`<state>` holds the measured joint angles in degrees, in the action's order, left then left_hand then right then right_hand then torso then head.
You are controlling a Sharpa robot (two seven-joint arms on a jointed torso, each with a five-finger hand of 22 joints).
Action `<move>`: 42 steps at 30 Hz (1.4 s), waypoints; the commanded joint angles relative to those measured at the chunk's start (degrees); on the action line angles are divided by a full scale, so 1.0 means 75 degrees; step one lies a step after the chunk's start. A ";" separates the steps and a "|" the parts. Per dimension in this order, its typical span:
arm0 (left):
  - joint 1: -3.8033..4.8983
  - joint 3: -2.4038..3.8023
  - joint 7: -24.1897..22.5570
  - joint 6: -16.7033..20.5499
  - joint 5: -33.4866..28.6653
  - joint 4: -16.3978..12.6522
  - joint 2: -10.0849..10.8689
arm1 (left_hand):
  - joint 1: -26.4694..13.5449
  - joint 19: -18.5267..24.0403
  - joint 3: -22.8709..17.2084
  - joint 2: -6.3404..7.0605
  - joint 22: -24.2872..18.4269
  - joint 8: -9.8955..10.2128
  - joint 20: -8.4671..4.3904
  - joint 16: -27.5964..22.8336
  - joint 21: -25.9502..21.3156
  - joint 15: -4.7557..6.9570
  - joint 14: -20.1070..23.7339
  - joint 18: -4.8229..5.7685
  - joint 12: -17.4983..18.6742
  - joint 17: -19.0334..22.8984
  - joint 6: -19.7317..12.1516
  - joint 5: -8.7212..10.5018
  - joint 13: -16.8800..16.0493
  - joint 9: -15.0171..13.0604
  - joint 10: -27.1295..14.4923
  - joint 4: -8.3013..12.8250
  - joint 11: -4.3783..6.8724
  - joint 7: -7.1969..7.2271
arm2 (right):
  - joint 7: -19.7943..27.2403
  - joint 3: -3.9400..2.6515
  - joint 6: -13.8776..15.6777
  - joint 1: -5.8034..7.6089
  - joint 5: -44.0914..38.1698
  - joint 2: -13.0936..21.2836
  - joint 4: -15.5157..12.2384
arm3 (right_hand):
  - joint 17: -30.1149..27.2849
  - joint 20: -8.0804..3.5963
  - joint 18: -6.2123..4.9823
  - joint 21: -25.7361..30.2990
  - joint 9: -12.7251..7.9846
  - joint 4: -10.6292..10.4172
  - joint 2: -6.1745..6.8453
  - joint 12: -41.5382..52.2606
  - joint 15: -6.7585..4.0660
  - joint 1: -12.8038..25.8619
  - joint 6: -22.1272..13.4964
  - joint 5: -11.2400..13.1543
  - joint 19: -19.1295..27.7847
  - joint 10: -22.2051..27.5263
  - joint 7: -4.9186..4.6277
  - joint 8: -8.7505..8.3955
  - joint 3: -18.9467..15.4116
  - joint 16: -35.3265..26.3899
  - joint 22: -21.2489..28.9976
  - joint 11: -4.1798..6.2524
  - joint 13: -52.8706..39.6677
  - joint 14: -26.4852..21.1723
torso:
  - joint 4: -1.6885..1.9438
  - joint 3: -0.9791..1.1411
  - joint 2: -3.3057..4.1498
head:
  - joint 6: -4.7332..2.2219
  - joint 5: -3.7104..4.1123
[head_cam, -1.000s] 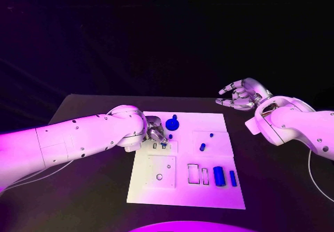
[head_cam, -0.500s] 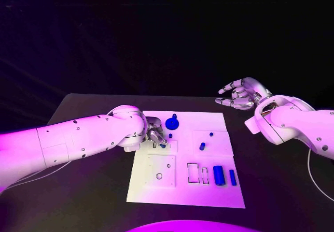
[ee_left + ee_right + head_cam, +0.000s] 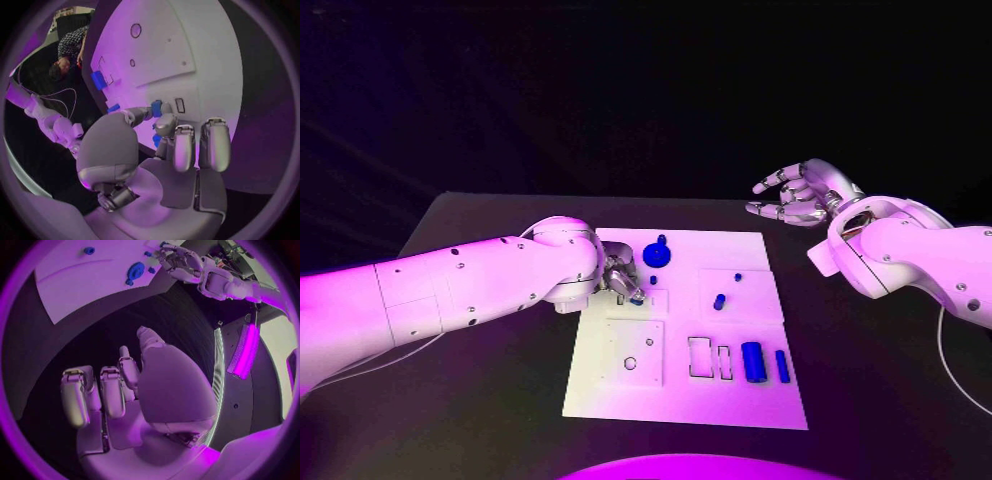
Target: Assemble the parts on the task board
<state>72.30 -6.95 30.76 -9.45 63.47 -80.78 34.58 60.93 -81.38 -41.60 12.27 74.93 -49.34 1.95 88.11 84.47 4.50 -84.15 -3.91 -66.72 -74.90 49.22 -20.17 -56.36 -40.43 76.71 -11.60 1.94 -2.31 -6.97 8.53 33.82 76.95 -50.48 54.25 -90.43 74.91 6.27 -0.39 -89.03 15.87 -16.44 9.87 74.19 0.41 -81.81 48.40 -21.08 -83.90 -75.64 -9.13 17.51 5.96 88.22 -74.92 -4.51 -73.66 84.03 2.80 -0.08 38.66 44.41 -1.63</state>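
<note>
The white task board lies mid-table. My left hand rests over the board's far left part. In the left wrist view its thumb and a finger pinch a small blue part beside a small rectangular slot. A round blue part stands just right of that hand, also seen as the round blue part. Small blue pegs stand mid-board, and two long blue parts lie at the near right. My right hand hovers past the board's far right corner, fingers apart and holding nothing.
Empty rectangular cut-outs sit left of the long blue parts, and a square plate with holes lies at the board's near left. Black table surrounds the board on both sides.
My left hand's fingertips have edged slightly toward the near side of the board. The right hand has not moved.
</note>
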 commanded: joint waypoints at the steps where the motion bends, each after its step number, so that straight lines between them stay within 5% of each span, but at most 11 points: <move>1: -0.0017 -0.0015 0.0020 -0.0278 0.0082 -0.0014 -0.0002 | 0.0011 -0.0042 -0.1572 -0.0080 0.0299 -0.0056 -0.0032 -0.0021 0.0022 0.0057 -0.0665 0.0128 0.0002 -0.1615 0.0047 -0.0039 0.0001 -0.0015 0.0043 0.1591 0.0013 0.0027 | 0.0104 -0.0001 -0.0108 -0.0004 -0.0024 -0.0002 -0.0004 | 0.1416 -0.0040 0.0012 0.0021 -0.0006 0.0000 0.0042 0.0010 -0.0053 0.0024 0.0027 -0.0042 -0.0740 0.0019 0.0003 0.0038 0.0055 -0.0028 -0.1921 0.0033 0.0005 0.0646 | -0.0002 0.0002 0.0003 | -0.0001 0.0006; 42: -0.0018 -0.0014 0.0013 -0.0353 -0.0119 0.0126 -0.0169 | -0.0612 -0.0076 -0.0632 -0.0189 0.0323 -0.0104 -0.0138 0.0053 0.0000 0.0155 -0.0696 0.0138 -0.0074 -0.1709 0.0287 0.0137 -0.0116 -0.0020 0.0241 0.1053 0.0132 0.0194 | 0.0120 0.0000 -0.0095 -0.0006 -0.0017 0.0004 0.0006 | 0.1411 -0.0042 0.0012 0.0024 -0.0013 -0.0017 0.0050 0.0011 -0.0054 0.0056 0.0026 -0.0040 -0.0739 0.0016 0.0002 0.0045 0.0070 -0.0031 -0.1920 0.0032 0.0009 0.0645 | 0.0001 0.0006 0.0000 | 0.0065 0.0055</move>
<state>72.38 -6.90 31.02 -10.21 63.42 -79.69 33.55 56.55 -82.00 -44.44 11.23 74.92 -50.21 1.32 88.30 84.47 5.15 -83.97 -3.92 -66.95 -74.90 50.33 -19.47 -57.22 -40.62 78.17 -6.07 2.93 -2.02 -6.79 8.54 33.74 76.93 -50.42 54.28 -90.33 74.95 6.27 -0.39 -89.03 15.82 -16.60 9.87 74.19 0.41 -81.81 48.40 -21.08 -83.90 -75.64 -9.13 17.51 6.12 88.22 -74.93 -4.51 -73.67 84.03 2.75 -0.02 38.69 44.90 -1.26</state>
